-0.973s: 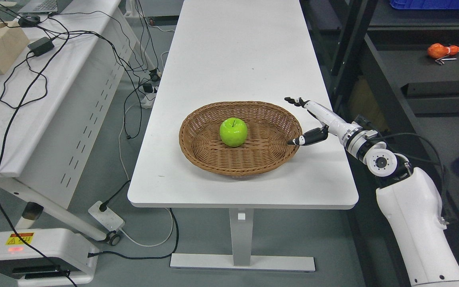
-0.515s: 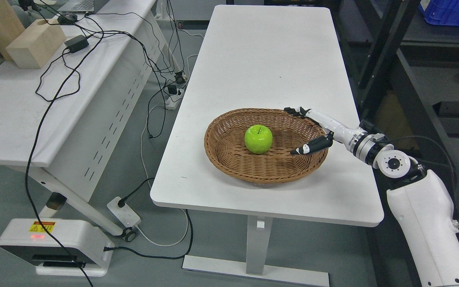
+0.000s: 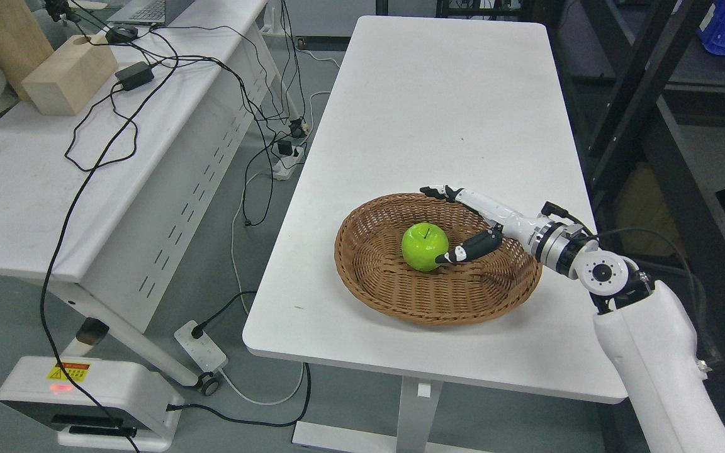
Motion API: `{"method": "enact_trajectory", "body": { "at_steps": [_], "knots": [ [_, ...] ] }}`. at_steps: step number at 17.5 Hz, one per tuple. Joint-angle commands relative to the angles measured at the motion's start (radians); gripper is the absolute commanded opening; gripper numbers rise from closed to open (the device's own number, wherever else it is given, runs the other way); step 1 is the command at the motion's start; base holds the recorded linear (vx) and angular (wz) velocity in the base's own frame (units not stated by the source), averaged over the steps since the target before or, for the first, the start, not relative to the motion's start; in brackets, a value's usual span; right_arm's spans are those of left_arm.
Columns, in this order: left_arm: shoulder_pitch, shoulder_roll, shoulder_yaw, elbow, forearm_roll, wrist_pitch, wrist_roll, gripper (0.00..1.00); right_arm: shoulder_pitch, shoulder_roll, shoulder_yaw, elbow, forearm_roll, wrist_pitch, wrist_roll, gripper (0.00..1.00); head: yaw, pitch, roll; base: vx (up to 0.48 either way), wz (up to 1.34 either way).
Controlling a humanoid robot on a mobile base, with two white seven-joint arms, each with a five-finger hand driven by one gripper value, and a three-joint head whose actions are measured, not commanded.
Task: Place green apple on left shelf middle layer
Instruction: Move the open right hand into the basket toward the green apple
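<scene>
On the far left we note a wooden block [image 3: 70, 74] and black cables [image 3: 104, 135] on a side tabletop [image 3: 16, 207]. On the main tabletop [image 3: 438, 107] sits a wicker basket [image 3: 394, 296], near its front edge. The green apple [image 3: 424, 246] lies inside the basket. Right of it, the right hand [image 3: 463, 220] is spread, holding nothing, thumb tip at the apple's right side, fingers [image 3: 438, 191] over the far rim.

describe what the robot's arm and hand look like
Only the right arm shows: a glossy white shell, a silver-and-black banded wrist with a round white joint cap, and a thin black cable looping behind it. The right hand is white with slim fingers and black fingertips.
</scene>
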Motion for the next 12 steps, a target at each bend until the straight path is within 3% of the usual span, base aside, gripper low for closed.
{"method": "enact_trajectory", "body": {
  "at_steps": [1, 12],
  "knots": [
    [0.0, 0.017, 0.0, 0.0, 0.0, -0.002, 0.0, 1.0, 0.037, 0.038, 0.041, -0.036, 0.005, 0.005, 0.001, 0.99, 0.0, 0.0, 0.0, 0.147, -0.09],
    [0.0, 0.017, 0.0, 0.0, 0.0, -0.002, 0.0, 1.0, 0.133, -0.094, 0.037, -0.047, -0.012, -0.107, 0.019, 0.99, 0.0, 0.0, 0.0, 0.083, -0.04]
  ]
}}
